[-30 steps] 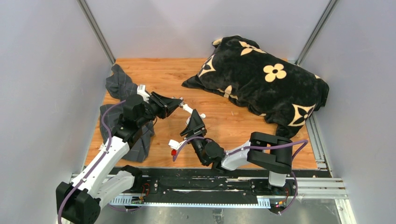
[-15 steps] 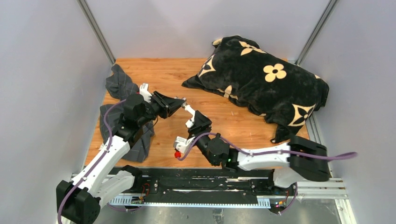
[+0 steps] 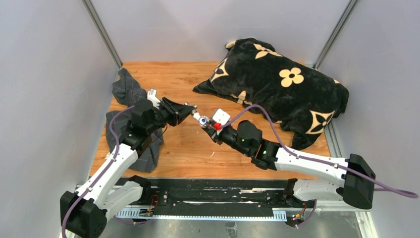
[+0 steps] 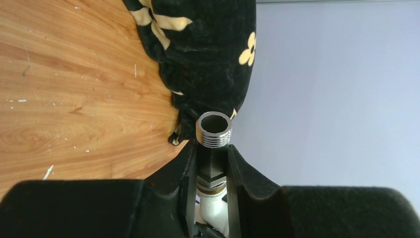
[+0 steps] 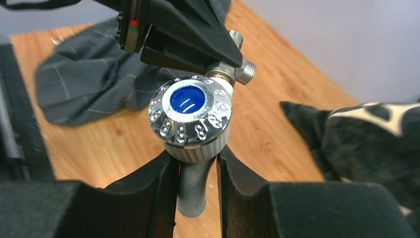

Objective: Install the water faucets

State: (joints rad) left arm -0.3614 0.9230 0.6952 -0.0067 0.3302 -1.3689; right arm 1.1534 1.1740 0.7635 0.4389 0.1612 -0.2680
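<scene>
My left gripper (image 3: 190,107) is shut on a water faucet above the table's left middle. In the left wrist view its jaws (image 4: 214,148) clamp the dark hex section. The threaded metal end (image 4: 214,130) sticks out past the fingertips, and the white elbow body (image 4: 216,208) sits behind them. My right gripper (image 3: 210,125) meets the faucet's other end (image 3: 200,119). In the right wrist view its fingers (image 5: 194,156) close in below a ribbed chrome knob with a blue cap (image 5: 192,116). A grey stem (image 5: 192,191) runs down between them. A grey metal T-piece (image 5: 237,69) joins the knob to the left gripper's jaws.
A grey checked cloth (image 3: 130,91) lies bunched under the left arm at the table's left edge. A black flowered cushion (image 3: 277,84) covers the back right of the wooden table (image 3: 168,79). Grey walls close in on the left, back and right sides.
My right gripper made about a quarter turn at the faucet's free end, and its jaws narrowed around the stem below the knob. The left arm barely moved.
</scene>
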